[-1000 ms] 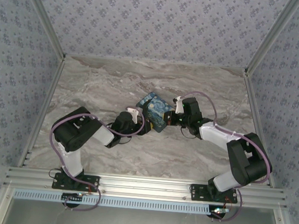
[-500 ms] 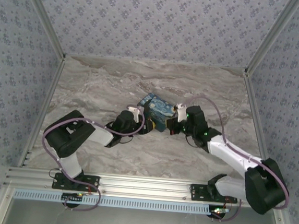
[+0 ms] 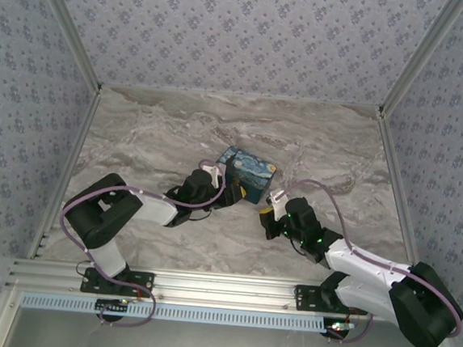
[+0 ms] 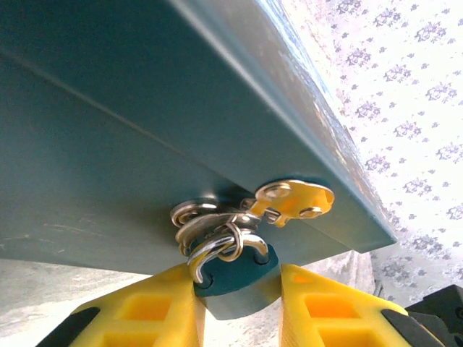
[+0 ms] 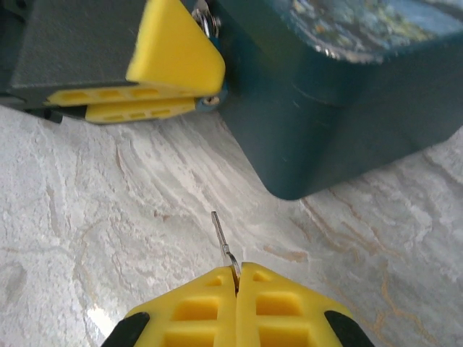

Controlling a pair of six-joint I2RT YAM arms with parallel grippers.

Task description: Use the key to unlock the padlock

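R end effector (image 5: 236,269), clamped on key (image 5: 223,242), backed off box (image 5: 325,123); L end effector (image 4: 239,282) pinches padlock (image 4: 242,293); insertion needs re-approach.

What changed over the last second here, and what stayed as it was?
The right end effector, still shut on the key, drew back from the box toward the near edge, and its arm folded lower and further right. Nothing was taken or let go. The left end effector stayed clamped on the padlock at the box's near-left side. The box turned counterclockwise.
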